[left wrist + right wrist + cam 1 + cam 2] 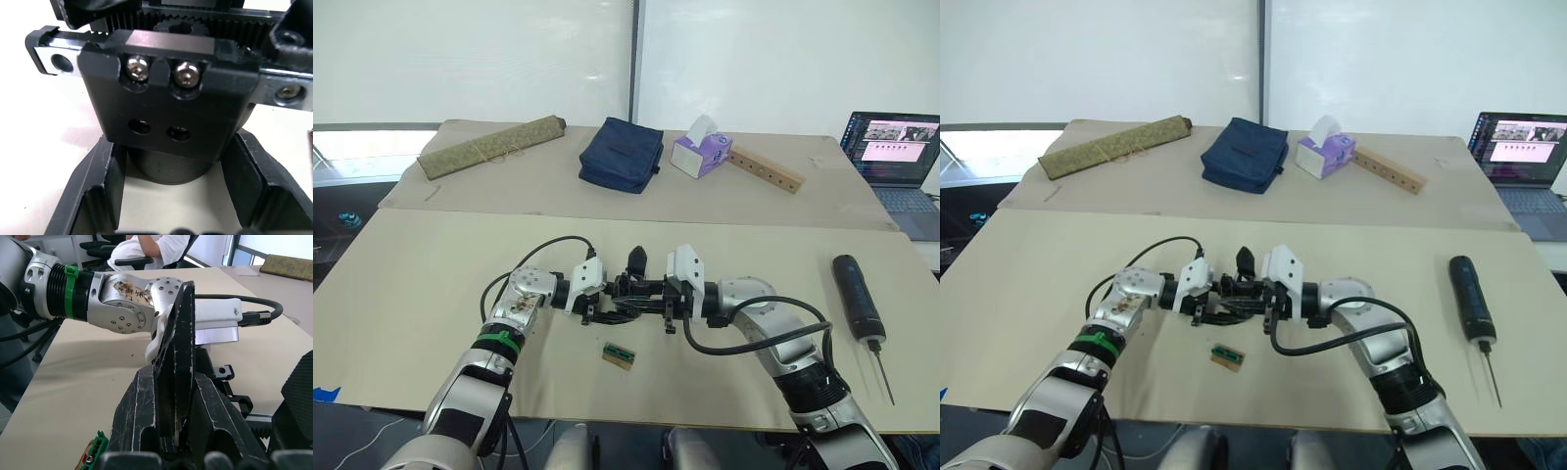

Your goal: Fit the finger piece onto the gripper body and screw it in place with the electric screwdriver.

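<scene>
Mid-table, my two grippers meet tip to tip. The left gripper (610, 298) is shut on the gripper body (642, 293). In the left wrist view this is a chunky black block (166, 107) with two screws, two empty holes and a rounded base between my fingers (95, 188). Clamped in my right gripper (658, 294) is the finger piece (175, 347), a flat black claw whose point stands up (636, 259) just above the body. The electric screwdriver (857, 294) lies on the table at the right, bit toward the near edge, with no gripper on it.
A tiny tan block with a green top (620, 355) lies just nearer than the grippers. At the back are a rolled mat (494, 147), a navy pouch (622, 154), a tissue box (702, 155), a holed wooden strip (766, 168) and a laptop (896, 147). A seated person (156, 249) is beyond the table.
</scene>
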